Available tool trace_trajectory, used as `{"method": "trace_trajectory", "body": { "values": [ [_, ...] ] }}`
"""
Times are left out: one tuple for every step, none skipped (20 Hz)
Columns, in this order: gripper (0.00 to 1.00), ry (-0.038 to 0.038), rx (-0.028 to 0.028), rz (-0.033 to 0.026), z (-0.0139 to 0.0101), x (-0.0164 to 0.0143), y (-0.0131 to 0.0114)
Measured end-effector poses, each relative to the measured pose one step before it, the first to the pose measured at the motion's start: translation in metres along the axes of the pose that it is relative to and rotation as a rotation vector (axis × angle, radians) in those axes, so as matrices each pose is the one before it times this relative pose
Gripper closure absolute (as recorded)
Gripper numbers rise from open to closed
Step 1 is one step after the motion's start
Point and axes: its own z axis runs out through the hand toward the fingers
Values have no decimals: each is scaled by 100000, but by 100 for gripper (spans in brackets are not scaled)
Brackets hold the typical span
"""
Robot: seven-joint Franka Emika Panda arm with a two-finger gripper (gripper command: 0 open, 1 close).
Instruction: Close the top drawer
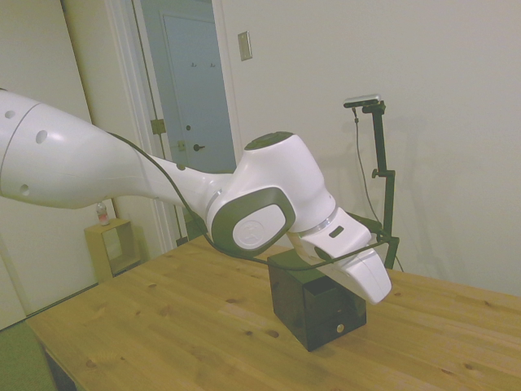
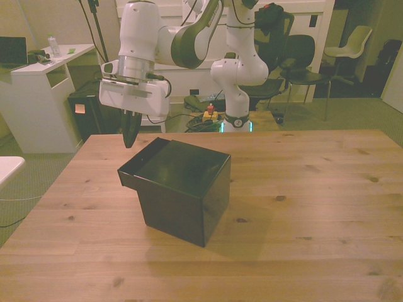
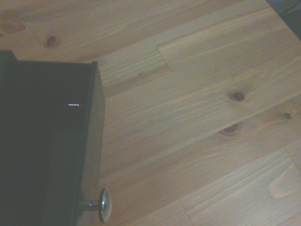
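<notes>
A small black cube cabinet (image 2: 186, 192) stands mid-table. Its top drawer (image 2: 140, 168) is pulled partway out toward the front view's left. My gripper (image 2: 129, 139) hangs just off the drawer's protruding front, slightly above it, with the dark fingers pointing down, shut and holding nothing. In the wrist view I look down into the open drawer's dark inside (image 3: 42, 141) and see its round metal knob (image 3: 104, 205) over bare wood. In the side view my hand (image 1: 362, 265) covers the cabinet's (image 1: 309, 305) top; a gold knob (image 1: 339, 328) shows on a lower drawer.
The wooden table (image 2: 302, 189) spreads wide to the front view's right and toward the camera. Off the table are a white desk (image 2: 38, 94) at the front view's left and chairs (image 2: 315, 63) behind. A small wooden shelf (image 1: 114, 244) stands by the door.
</notes>
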Motion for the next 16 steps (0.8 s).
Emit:
{"method": "trace_trajectory", "body": {
  "values": [
    [100, 651, 492, -134, 25, 5, -103],
    [100, 609, 467, -192, 76, -29, -122],
    [100, 496, 393, -247, 116, -58, -132],
    [100, 681, 496, -268, 130, -29, -148],
    [100, 536, 456, -213, 159, -32, -131],
    [100, 532, 494, -248, 186, -34, -135],
    [100, 262, 279, -294, 197, -56, -100],
    [100, 51, 125, -305, 196, -84, -105],
    [100, -236, -48, -373, 163, -141, -130],
    [100, -281, 51, -488, 131, -217, -252],
    [100, -228, 144, -540, 69, -214, -278],
    [100, -279, 256, -708, 50, -301, -388],
    [100, -338, 308, -812, 58, -359, -461],
    [100, -372, 296, -787, 81, -379, -480],
    [100, -418, 259, -670, 104, -403, -478],
    [100, -349, 174, -467, 111, -327, -386]
  ]
}}
